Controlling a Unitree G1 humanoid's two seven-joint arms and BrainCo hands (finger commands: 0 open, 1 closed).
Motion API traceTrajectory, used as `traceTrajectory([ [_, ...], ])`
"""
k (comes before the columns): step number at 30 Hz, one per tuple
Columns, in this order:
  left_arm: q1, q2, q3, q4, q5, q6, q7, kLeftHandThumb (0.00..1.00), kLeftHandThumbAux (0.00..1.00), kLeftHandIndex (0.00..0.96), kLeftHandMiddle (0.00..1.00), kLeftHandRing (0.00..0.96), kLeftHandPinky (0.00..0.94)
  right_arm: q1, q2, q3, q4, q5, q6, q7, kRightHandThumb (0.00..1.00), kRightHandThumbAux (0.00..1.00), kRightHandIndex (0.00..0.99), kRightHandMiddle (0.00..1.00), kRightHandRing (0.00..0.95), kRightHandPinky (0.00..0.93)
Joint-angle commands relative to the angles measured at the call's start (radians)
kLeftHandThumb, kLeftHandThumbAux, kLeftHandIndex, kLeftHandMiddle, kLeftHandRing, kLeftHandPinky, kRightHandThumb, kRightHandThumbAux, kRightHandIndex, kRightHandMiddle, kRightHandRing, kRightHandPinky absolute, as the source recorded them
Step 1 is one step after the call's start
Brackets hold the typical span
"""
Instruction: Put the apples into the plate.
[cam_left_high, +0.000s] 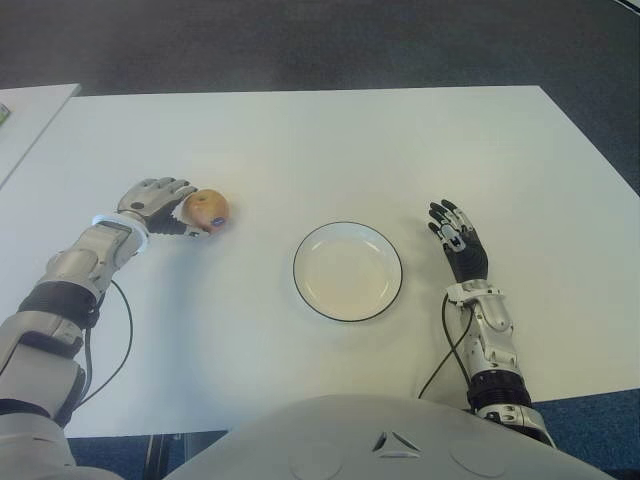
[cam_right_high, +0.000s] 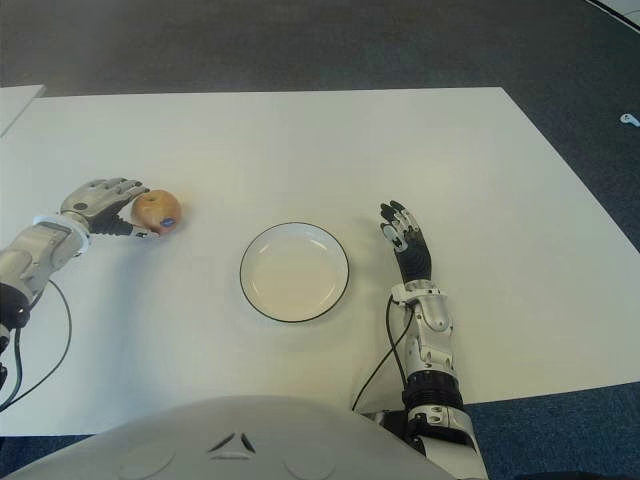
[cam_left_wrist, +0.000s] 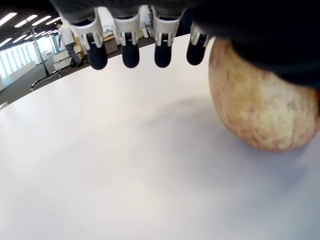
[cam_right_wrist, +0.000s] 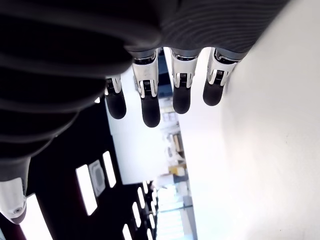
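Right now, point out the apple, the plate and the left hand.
apple (cam_left_high: 208, 209), left eye view, middle of its skin.
plate (cam_left_high: 298, 287), left eye view, its dark rim.
left hand (cam_left_high: 153, 198), left eye view, back of the hand.

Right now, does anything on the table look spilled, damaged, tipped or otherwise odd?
Nothing stands out. One apple sits on the table at the left hand, whose fingers are not closed on it. The plate lies flat and bare, and the right hand shows open to its right.
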Motion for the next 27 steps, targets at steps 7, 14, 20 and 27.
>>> traceTrajectory([
  [7, -0.036, 0.012, -0.013, 0.04, 0.003, -0.025, 0.056, 0.245, 0.267, 0.0, 0.0, 0.0, 0.011, 0.041, 0.013, -0.005, 0.15, -0.021, 0.021, -0.016, 0.276, 0.542, 0.137, 0.198, 0.104, 0.0],
  [14, -0.04, 0.031, -0.003, 0.028, -0.014, -0.038, 0.033, 0.255, 0.272, 0.0, 0.0, 0.0, 0.012, 0.034, 0.012, -0.005, 0.166, -0.023, 0.012, -0.02, 0.279, 0.533, 0.143, 0.198, 0.103, 0.001],
  [20, -0.044, 0.039, 0.001, 0.018, -0.019, -0.03, 0.012, 0.275, 0.239, 0.0, 0.0, 0.0, 0.014, 0.032, 0.01, -0.002, 0.171, -0.028, 0.006, -0.025, 0.281, 0.531, 0.139, 0.189, 0.095, 0.0],
  [27, -0.05, 0.041, 0.001, 0.026, -0.028, -0.042, 0.02, 0.266, 0.223, 0.0, 0.0, 0.0, 0.012, 0.028, 0.011, -0.003, 0.182, -0.03, -0.005, -0.032, 0.279, 0.527, 0.131, 0.191, 0.094, 0.0],
])
